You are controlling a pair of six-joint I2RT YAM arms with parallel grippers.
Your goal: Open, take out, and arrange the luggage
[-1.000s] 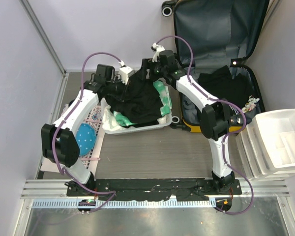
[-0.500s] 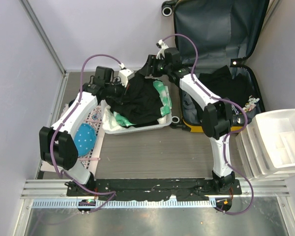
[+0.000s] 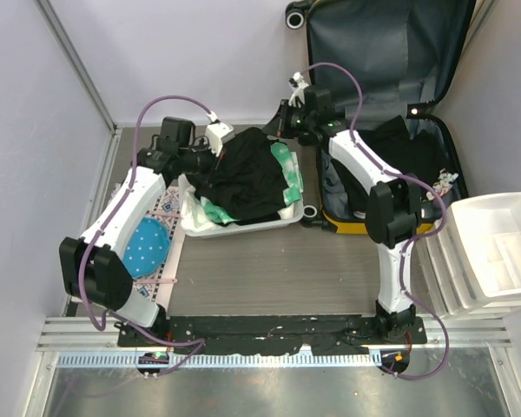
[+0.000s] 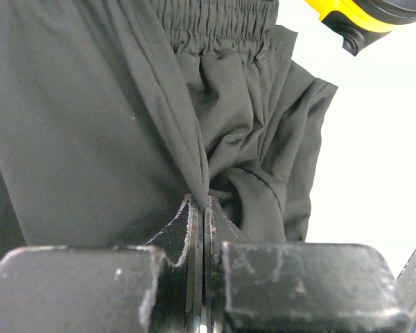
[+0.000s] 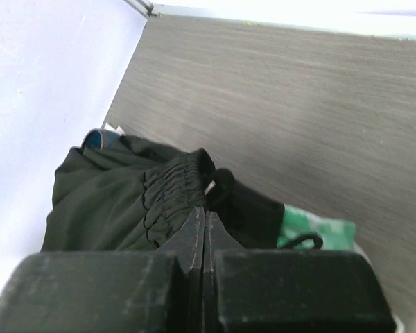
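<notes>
- One luggage point(image 3: 391, 52) is at the back right of the counter point(image 3: 269, 269). It lies open, its grey-lined lid leaning against the wall and its base flat in front, with a yellow edge showing at the near side.
- One pile of dark clothing point(image 3: 408, 148) lies in the base, with a small pale item at its right rim.
- One white basket point(image 3: 243, 228) sits just left of the luggage, and one black garment point(image 3: 243, 178) is heaped over it, hiding most of what is inside.
- One green-and-white cloth point(image 3: 288, 169) peeks out along the basket's right side.
- There are two arms, each with one end effector, and both meet over the basket's far edge.
- The left end effector point(image 4: 200, 205) is clamped tight, with a fold of the black garment pinched between its fingers.
- The right end effector point(image 5: 203, 216) is also fully closed, its tips against the garment's gathered waistband. Whether any cloth is caught there cannot be told.
- The right arm crosses above the left front part of the luggage base and covers some of it.
- One blue dotted item point(image 3: 149, 246) lies on a patterned mat point(image 3: 163, 207) at the left, partly under the left arm.
- One stack of white drawer bins point(image 3: 495, 252) stands at the right, just beside the luggage base.
</notes>
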